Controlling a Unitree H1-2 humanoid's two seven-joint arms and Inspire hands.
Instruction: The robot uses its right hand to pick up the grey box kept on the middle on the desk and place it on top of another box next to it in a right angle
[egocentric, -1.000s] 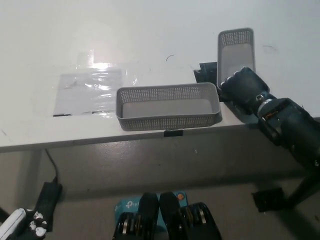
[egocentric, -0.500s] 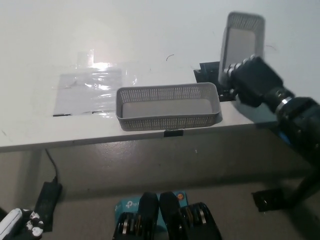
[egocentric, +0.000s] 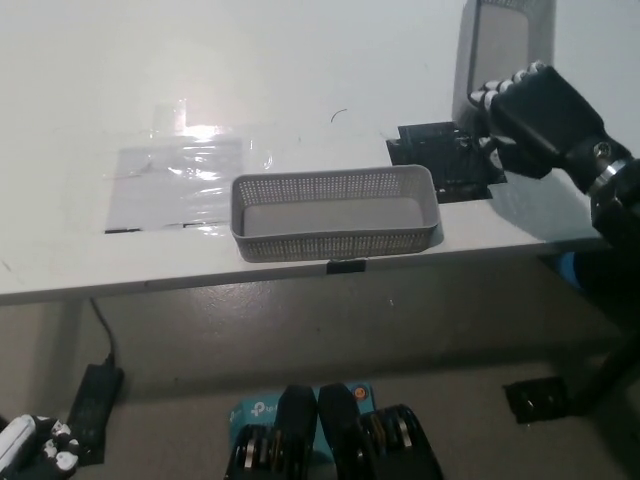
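Your right hand (egocentric: 535, 115) has carried the held box (egocentric: 503, 45) up and away over the last second: a moment ago it sat low, just beside the right end of the other box (egocentric: 335, 213), and now it is high at the top right of the view, its upper end cut off by the frame. The fingers (egocentric: 492, 92) are curled around its lower end, pinching it, and the box is held out roughly level, its far end tipped up somewhat, its open face toward the camera. With the lift, a black patch (egocentric: 440, 160) on the tabletop (egocentric: 300, 70) that the box and hand were covering now shows in full, just right of the other box. That other box has not shifted; it lies lengthwise near the front edge of the tabletop, with a small black clip (egocentric: 346, 266) below its front wall. So you have the pick done and the box clear of the surface; what is left, as I judge it, is to bring it back left over the resting box, turn it flat and crosswise to the long side, and set it on the rim. Watch the tilt: held by one end, it may swing as you turn it. Your left hand (egocentric: 30, 445) rests low at the bottom left, near the floor, and its fingers are curled closed.
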